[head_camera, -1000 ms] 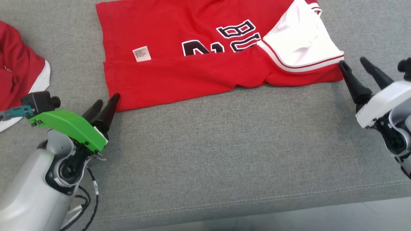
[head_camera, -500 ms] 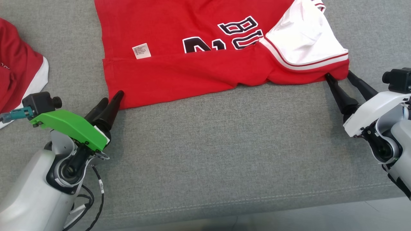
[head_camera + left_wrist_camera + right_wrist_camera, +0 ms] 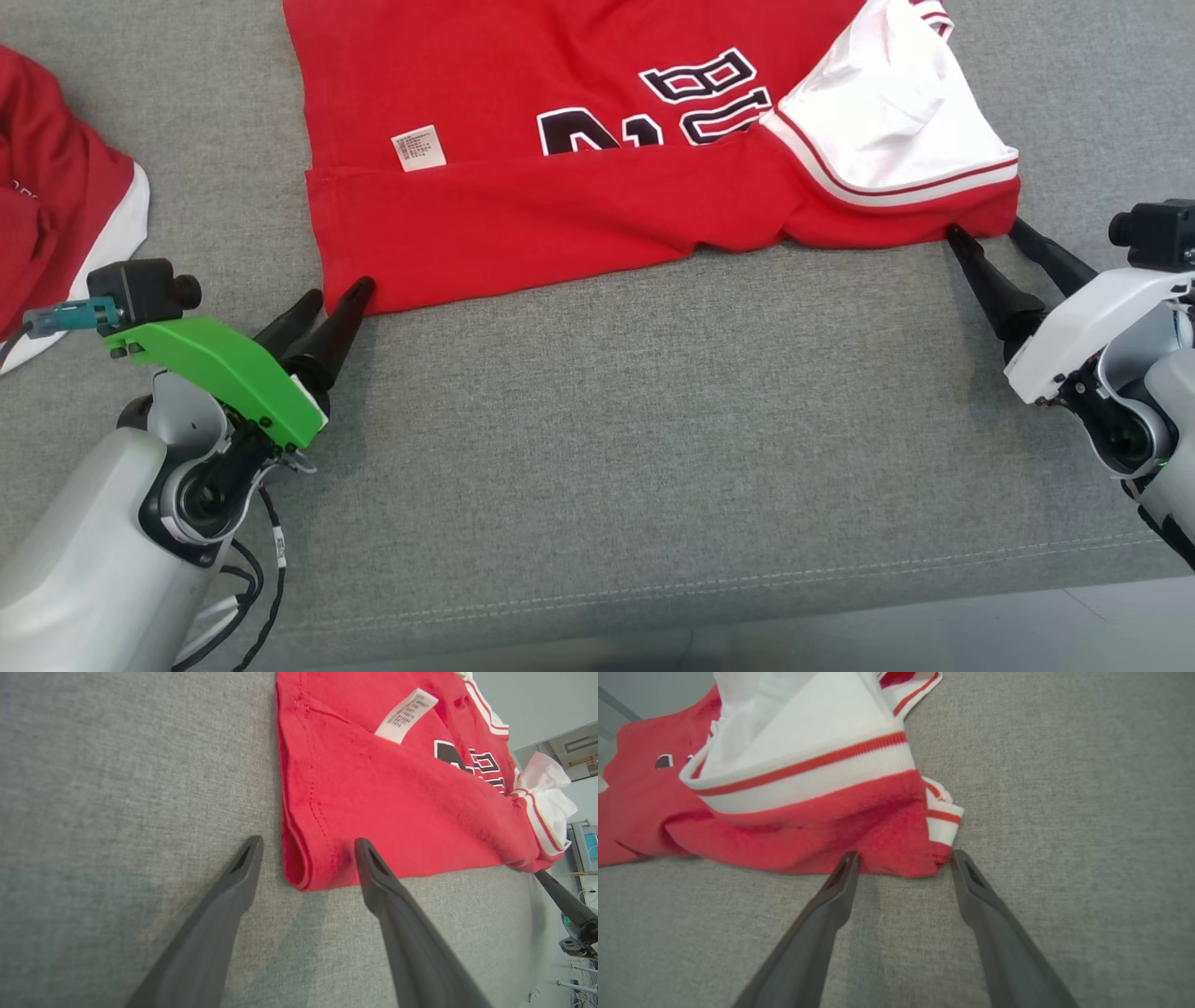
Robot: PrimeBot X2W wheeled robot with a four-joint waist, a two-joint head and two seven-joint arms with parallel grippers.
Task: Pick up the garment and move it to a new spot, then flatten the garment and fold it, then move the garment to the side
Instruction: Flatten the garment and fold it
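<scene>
The garment (image 3: 579, 215) is a red jersey with black-and-white lettering, a white care label and a white sleeve with red stripes, lying partly folded on the grey cushion. My left gripper (image 3: 338, 297) is open at its near left corner; in the left wrist view that corner (image 3: 303, 868) sits between the two spread fingers (image 3: 308, 847). My right gripper (image 3: 985, 231) is open at the near right corner, below the white sleeve (image 3: 896, 121). In the right wrist view its fingertips (image 3: 903, 856) straddle the red hem (image 3: 896, 858) beside the striped cuff.
A second red and white garment (image 3: 56, 205) lies at the left edge of the grey cushion (image 3: 653, 439). The cushion's front seam (image 3: 747, 583) runs along the bottom, with pale floor beyond it.
The right gripper came down and in from the right side to the garment's near right corner. The left gripper edged slightly right along the near left corner. Both stayed open.
</scene>
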